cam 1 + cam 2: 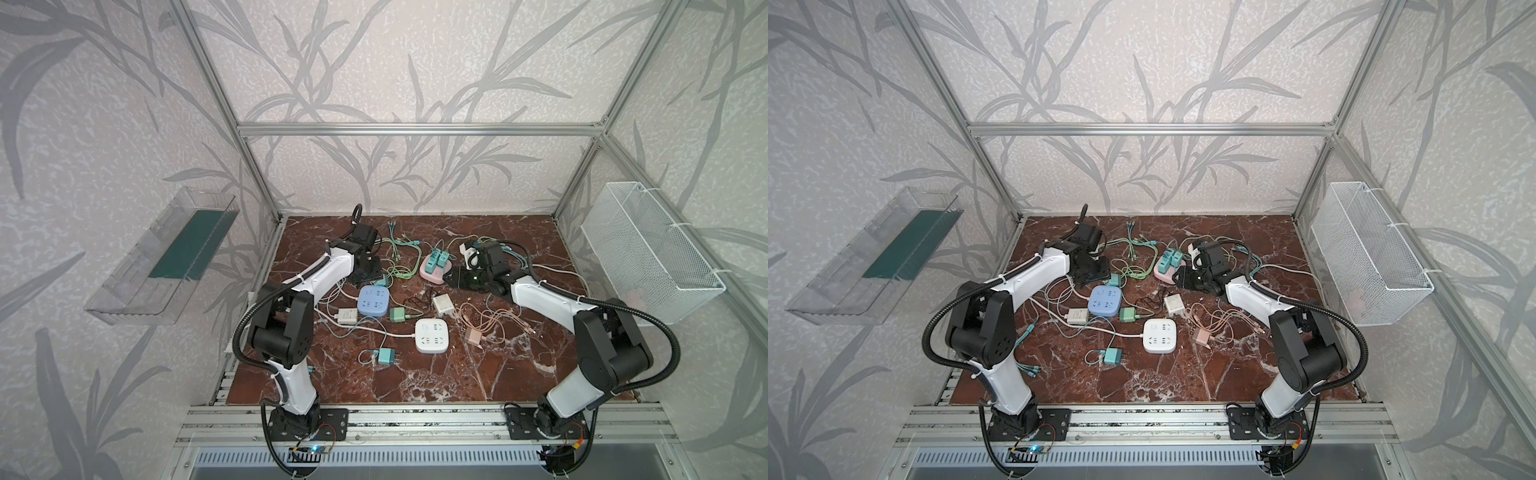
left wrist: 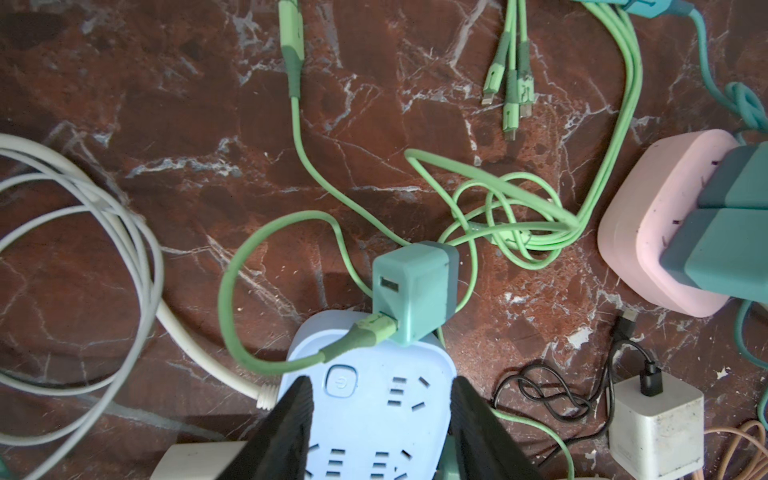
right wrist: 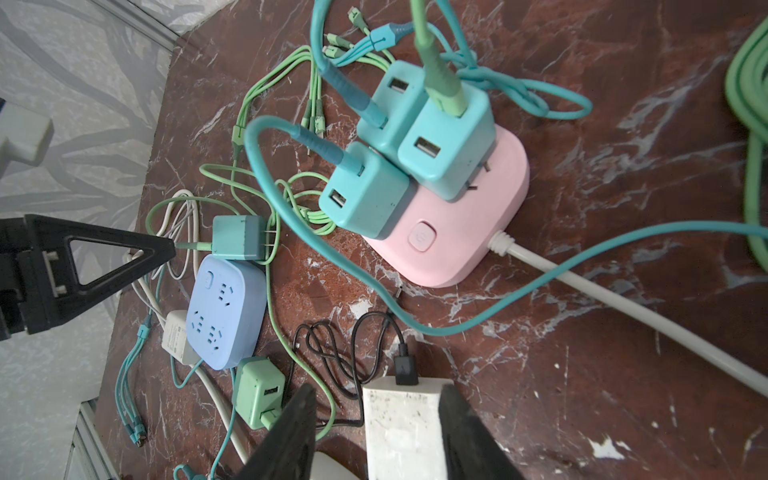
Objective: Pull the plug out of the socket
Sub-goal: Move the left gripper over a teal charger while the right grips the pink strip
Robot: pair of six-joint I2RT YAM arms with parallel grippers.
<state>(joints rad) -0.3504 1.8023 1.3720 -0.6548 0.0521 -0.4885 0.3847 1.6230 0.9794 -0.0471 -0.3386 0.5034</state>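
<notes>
A pink socket sits at the back of the table, also in both top views, with three teal plugs pushed into its top. My right gripper hovers open just in front of it, and a loose white charger shows on the table between its fingers. A blue socket lies under my open left gripper, its holes bare. Against its far edge lies a teal plug on its side, prongs showing, a green cable in its port.
Green, teal, white, black and pink cables lie tangled across the marble table. A white socket, a green plug, a teal plug, a pink plug and a white adapter lie loose. A wire basket hangs on the right wall.
</notes>
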